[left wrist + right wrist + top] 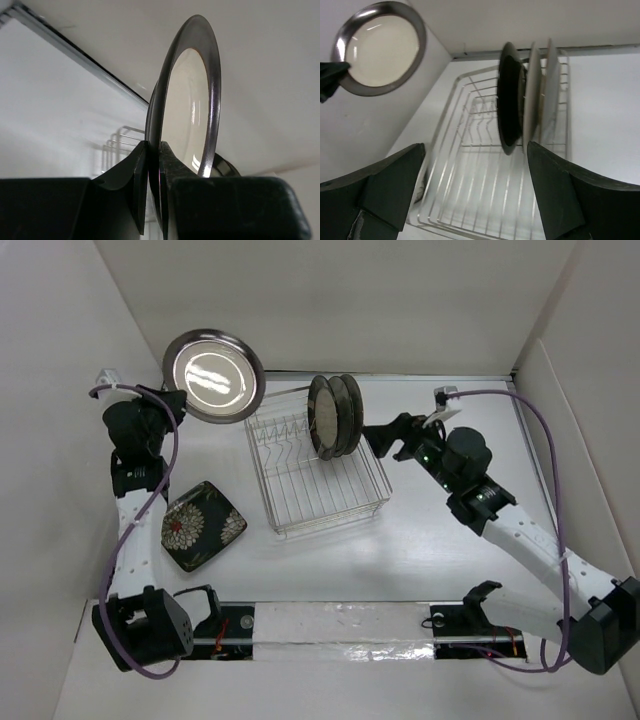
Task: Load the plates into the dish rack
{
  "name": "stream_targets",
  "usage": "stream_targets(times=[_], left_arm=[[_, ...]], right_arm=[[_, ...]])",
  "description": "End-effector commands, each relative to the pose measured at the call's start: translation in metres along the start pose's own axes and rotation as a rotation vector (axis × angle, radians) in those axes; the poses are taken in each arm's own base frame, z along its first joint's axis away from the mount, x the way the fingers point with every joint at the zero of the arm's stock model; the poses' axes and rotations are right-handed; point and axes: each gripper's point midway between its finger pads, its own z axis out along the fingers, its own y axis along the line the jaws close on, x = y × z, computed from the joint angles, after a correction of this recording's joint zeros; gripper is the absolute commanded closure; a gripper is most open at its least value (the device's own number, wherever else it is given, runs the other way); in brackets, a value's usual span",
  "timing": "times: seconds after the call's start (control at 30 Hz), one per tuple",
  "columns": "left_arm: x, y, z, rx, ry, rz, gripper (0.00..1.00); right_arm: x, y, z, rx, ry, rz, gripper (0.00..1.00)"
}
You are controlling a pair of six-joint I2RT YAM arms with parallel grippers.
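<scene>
A shiny round steel plate (213, 375) hangs in the air at the back left, and my left gripper (176, 397) is shut on its lower left rim. In the left wrist view the jaws (154, 165) pinch that plate's (192, 95) edge. The wire dish rack (320, 495) stands mid-table with three plates (336, 415) upright at its far end. My right gripper (378, 438) is open just right of them, empty. In the right wrist view a dark plate (509, 110) stands to the left of two paler ones (540, 95). A square black floral plate (203, 525) lies flat left of the rack.
White walls close in at the back and on both sides. The near half of the rack (485, 200) holds only bare wires and prongs. A taped strip (340, 625) with the arm bases runs along the table's near edge.
</scene>
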Motion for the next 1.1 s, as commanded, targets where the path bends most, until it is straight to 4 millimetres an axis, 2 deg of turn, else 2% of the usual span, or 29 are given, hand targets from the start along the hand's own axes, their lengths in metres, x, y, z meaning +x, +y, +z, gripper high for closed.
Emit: stream_targets(times=[0.0, 0.03, 0.07, 0.1, 0.13, 0.17, 0.2, 0.23, 0.37, 0.63, 0.83, 0.9, 0.93, 0.97, 1.0, 1.03, 1.07], left_arm=[[-0.034, -0.104, -0.044, 0.377, -0.103, 0.016, 1.0], [-0.029, -0.112, -0.053, 0.416, -0.085, 0.021, 1.0], [-0.016, -0.116, -0.056, 0.439, -0.056, 0.019, 1.0], [-0.012, -0.119, -0.061, 0.458, -0.043, 0.02, 1.0], [-0.007, -0.127, -0.071, 0.498, -0.025, 0.022, 1.0], [0.007, -0.132, -0.08, 0.547, 0.026, -0.009, 1.0], [0.009, -0.13, -0.079, 0.555, 0.02, -0.006, 1.0], [0.019, -0.135, -0.088, 0.601, 0.078, -0.044, 1.0], [0.045, -0.137, -0.104, 0.684, 0.166, -0.08, 1.0], [0.067, -0.138, -0.117, 0.747, 0.248, -0.094, 1.0], [0.078, -0.15, -0.135, 0.844, 0.324, -0.102, 1.0], [0.087, -0.147, -0.137, 0.841, 0.354, -0.092, 1.0], [0.091, -0.145, -0.138, 0.844, 0.365, -0.075, 1.0], [0.095, -0.14, -0.136, 0.828, 0.372, -0.071, 1.0], [0.099, -0.135, -0.134, 0.806, 0.381, -0.068, 1.0], [0.101, -0.13, -0.131, 0.787, 0.37, -0.046, 0.97], [0.11, -0.12, -0.128, 0.746, 0.394, -0.055, 0.9]], right_arm=[[-0.019, 0.046, 0.015, -0.16, -0.014, 0.019, 0.08], [-0.028, 0.06, 0.019, -0.201, -0.019, 0.018, 0.08], [-0.029, 0.063, 0.024, -0.214, -0.014, 0.017, 0.07], [-0.019, 0.062, 0.036, -0.214, 0.018, 0.022, 0.07], [-0.027, 0.072, 0.04, -0.249, 0.017, 0.025, 0.07], [-0.014, 0.073, 0.049, -0.264, 0.064, 0.029, 0.06], [-0.02, 0.076, 0.05, -0.272, 0.05, 0.028, 0.06], [-0.012, 0.076, 0.056, -0.279, 0.076, 0.029, 0.06], [-0.005, 0.077, 0.066, -0.299, 0.088, 0.034, 0.03], [0.017, 0.091, 0.074, -0.396, 0.159, 0.041, 0.02], [0.042, 0.098, 0.085, -0.472, 0.233, 0.096, 0.13], [0.041, 0.105, 0.085, -0.516, 0.227, 0.107, 0.37], [0.039, 0.108, 0.084, -0.533, 0.219, 0.122, 0.64], [0.037, 0.109, 0.084, -0.54, 0.209, 0.125, 0.79], [0.035, 0.11, 0.083, -0.545, 0.201, 0.131, 0.92], [0.032, 0.111, 0.081, -0.544, 0.189, 0.139, 1.0], [0.026, 0.117, 0.078, -0.549, 0.165, 0.138, 1.0]])
